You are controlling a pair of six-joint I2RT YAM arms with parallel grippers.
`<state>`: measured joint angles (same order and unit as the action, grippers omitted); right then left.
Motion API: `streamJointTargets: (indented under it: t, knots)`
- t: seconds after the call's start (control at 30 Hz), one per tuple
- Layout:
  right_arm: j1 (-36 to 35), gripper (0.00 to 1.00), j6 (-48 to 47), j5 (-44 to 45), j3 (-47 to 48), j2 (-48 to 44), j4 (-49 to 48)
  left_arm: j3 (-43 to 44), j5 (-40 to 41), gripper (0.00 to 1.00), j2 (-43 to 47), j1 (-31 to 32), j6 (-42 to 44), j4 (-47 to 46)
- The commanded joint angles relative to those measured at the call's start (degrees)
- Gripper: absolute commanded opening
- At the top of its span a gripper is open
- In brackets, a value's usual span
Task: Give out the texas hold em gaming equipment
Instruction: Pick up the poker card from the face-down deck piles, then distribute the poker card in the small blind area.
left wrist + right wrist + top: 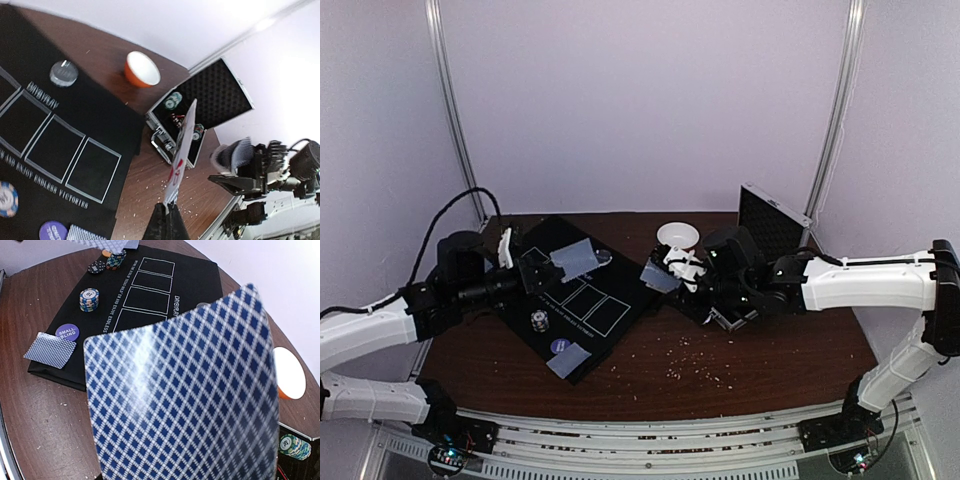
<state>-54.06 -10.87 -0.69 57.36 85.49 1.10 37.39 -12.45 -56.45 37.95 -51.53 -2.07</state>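
A thin blue-checked playing card (pixel 180 390) is clamped in the right gripper (pixel 670 271), a second card (pixel 182 145) in the left gripper (pixel 167 215). Both are judged light, bendy and slippery; an edge is best pinched.

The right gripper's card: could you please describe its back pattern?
The card has blue and white diamonds; best in right wrist view.

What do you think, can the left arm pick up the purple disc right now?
Probably not yet. The left pincer is shut on a card, leaving no free grip. The purple disc lies uncovered on the mat nearby, so it looks reachable after the card is set down.
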Motion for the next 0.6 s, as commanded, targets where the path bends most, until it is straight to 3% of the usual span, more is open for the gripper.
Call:
streamJointTargets:
  t: [0.0,0.17,0.37,0.57]
  knots:
    - [0.11,0.39,0.66,0.20,0.28,-1.84,1.60,-13.27,8.79,0.00,5.06,-0.12,-23.93,-5.61]
    - [-0.05,0.39,0.76,-0.97,-0.87,-3.03,1.70,-23.27,9.86,0.00,7.46,2.90,-35.73,-8.24]
    - [-0.73,0.38,0.85,-0.87,-1.24,-3.88,2.25,-25.34,14.34,0.00,8.61,8.00,-42.61,-6.70]
    - [-1.22,0.38,0.46,0.31,-1.82,-5.18,2.94,-25.78,13.13,0.00,5.58,10.80,-48.55,-5.00]
